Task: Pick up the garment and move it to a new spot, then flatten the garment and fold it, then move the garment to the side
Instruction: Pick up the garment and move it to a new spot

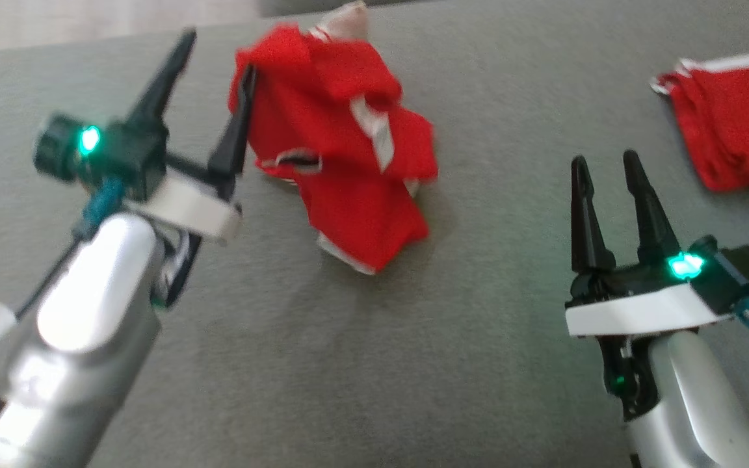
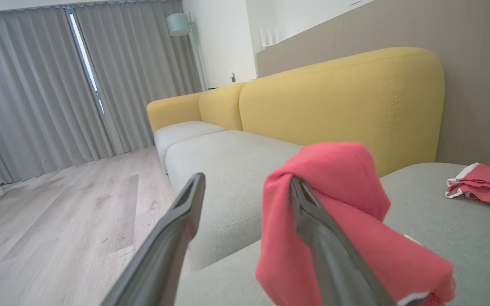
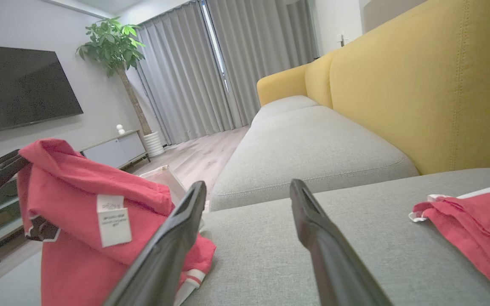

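Note:
A crumpled red garment with white trim stands in a heap on the grey sofa cushion. My left gripper is open at the heap's left side. Its inner finger presses against the cloth. In the left wrist view the garment drapes over the tip of that finger, and the gap between the fingers of the left gripper is empty. My right gripper is open at the lower right, apart from the garment, with nothing in it. The right wrist view shows the garment with its white label, left of the right gripper.
A second red garment with white trim lies at the right edge of the cushion. The yellow backrest rises behind. The cushion's edge drops to a wooden floor on the left. A TV and a plant stand across the room.

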### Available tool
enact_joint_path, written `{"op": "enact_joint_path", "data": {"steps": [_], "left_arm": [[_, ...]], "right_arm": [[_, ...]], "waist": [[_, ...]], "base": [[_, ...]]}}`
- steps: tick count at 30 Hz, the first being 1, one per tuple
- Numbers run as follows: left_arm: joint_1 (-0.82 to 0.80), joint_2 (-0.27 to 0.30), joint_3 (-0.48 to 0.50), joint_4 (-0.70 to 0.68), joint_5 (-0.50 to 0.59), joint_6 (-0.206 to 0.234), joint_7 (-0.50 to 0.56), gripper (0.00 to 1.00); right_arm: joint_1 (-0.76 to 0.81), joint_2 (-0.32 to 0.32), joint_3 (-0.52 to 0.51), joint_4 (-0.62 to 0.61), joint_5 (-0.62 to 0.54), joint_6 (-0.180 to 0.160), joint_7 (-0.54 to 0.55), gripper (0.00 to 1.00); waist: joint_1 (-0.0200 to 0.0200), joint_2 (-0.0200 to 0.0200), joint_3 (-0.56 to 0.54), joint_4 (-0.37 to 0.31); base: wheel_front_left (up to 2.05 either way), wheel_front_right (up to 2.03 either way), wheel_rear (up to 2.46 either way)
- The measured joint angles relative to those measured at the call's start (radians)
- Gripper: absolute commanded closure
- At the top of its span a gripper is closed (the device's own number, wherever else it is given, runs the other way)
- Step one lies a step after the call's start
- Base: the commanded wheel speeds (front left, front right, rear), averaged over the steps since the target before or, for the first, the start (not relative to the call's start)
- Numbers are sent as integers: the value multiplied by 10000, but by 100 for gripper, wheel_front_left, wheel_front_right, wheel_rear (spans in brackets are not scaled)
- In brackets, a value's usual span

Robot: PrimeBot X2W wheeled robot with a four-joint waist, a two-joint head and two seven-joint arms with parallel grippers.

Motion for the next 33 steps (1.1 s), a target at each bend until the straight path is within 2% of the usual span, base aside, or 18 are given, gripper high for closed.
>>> {"op": "enact_joint_path", "data": {"steps": [7,13,19,21,30,33], "left_arm": [[1555,161,-98,-577,-362,132,-38,0],[1940,180,-341,-989,-351,167,-35,0],[1990,295,-270,-1344,-355,535,-36,0],[2220,313,-58,-1567,-477,780,-90,0],[4974,178,773,-2071,-777,1827,-359,0],[5661,-148,1279,-2592,-495,1908,-362,0]], "right_arm": [[337,2,-73,280,-100,0,0,0],[390,2,184,347,-59,-2,0,0],[391,2,410,393,186,-2,0,0],[411,2,437,391,196,-2,0,0],[1089,2,583,619,194,0,0,0],[1115,4,621,623,192,0,0,0]], "waist": [[-1,0,-678,931],[-1,0,-1094,1237],[0,0,-1260,1002],[0,0,-1337,924],[-1,0,-1671,952],[0,0,-1729,1000]], "base": [[0,0,0],[0,0,0],[0,0,0],[0,0,0],[0,0,0],[0,0,0]]}}
